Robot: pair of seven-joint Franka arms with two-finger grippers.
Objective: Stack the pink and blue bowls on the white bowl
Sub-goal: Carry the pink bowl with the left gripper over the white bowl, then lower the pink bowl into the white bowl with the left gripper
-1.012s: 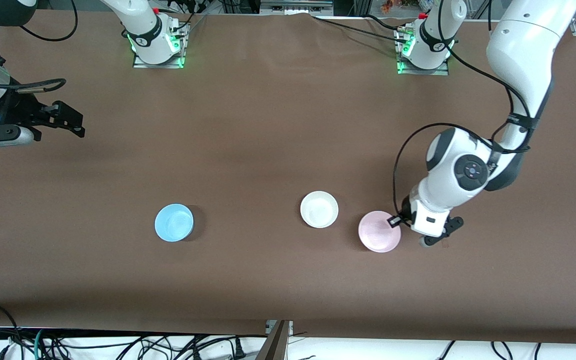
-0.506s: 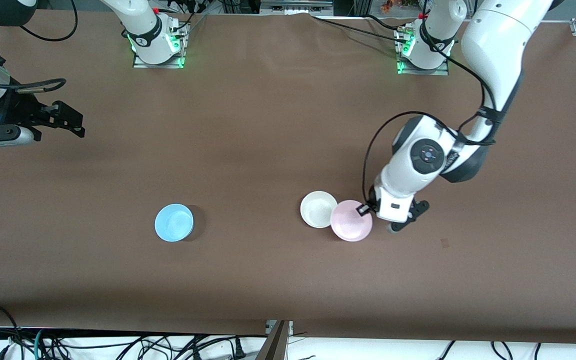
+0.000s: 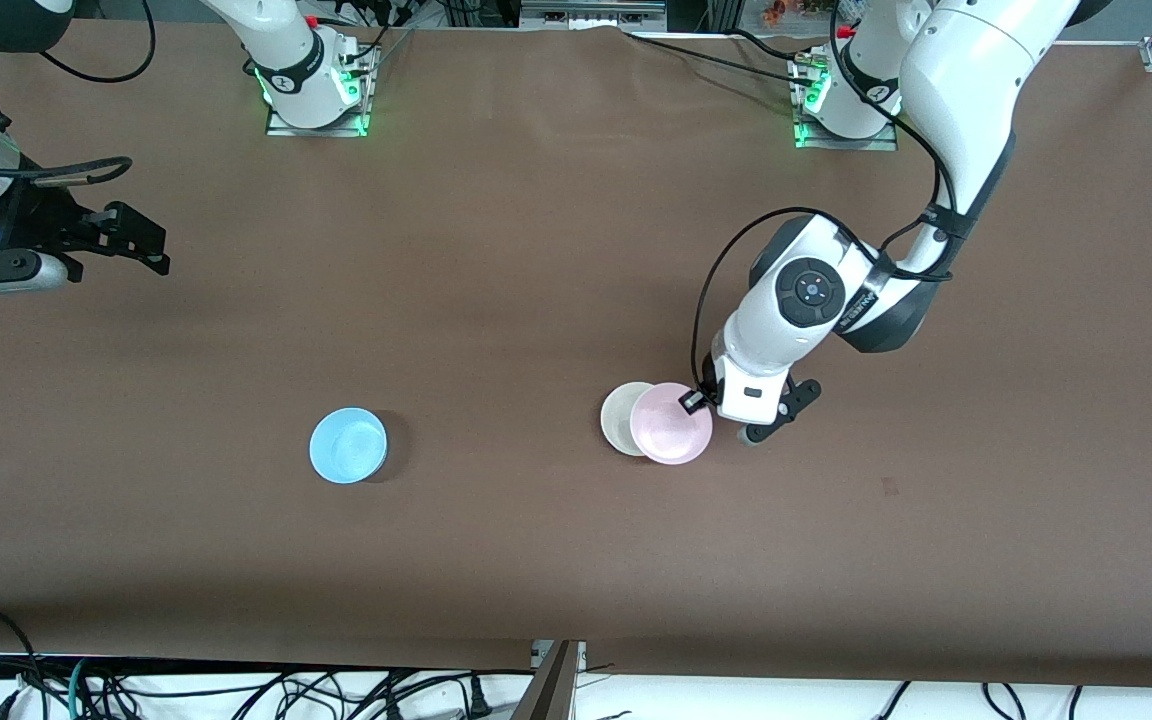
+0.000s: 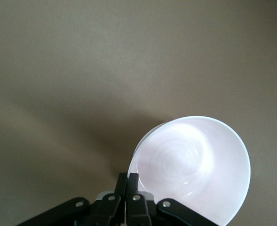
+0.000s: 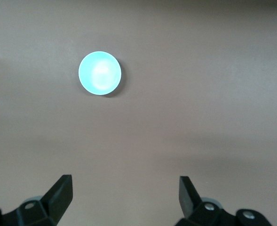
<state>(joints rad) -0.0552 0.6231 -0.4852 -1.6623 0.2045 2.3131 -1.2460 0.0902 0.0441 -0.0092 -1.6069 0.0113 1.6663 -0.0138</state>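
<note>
Gripping the pink bowl [image 3: 672, 424] by its rim, the left tool [image 3: 698, 400] holds it partly over the white bowl [image 3: 619, 417]; the right tool [image 3: 141, 245] waits released.

a brown table [image 3: 536, 250] with cables [image 3: 236, 690] along its near edge.

So from your right wrist cam you're looking down past the right gripper [image 5: 125, 184], jaws spread wide with nothing between them. Calling straight ahead of the jaws 12 o'clock, the blue bowl [image 5: 99, 73] is at roughly 11, well apart from them. It sits upright and alone on the brown table [image 5: 209, 99].
</note>
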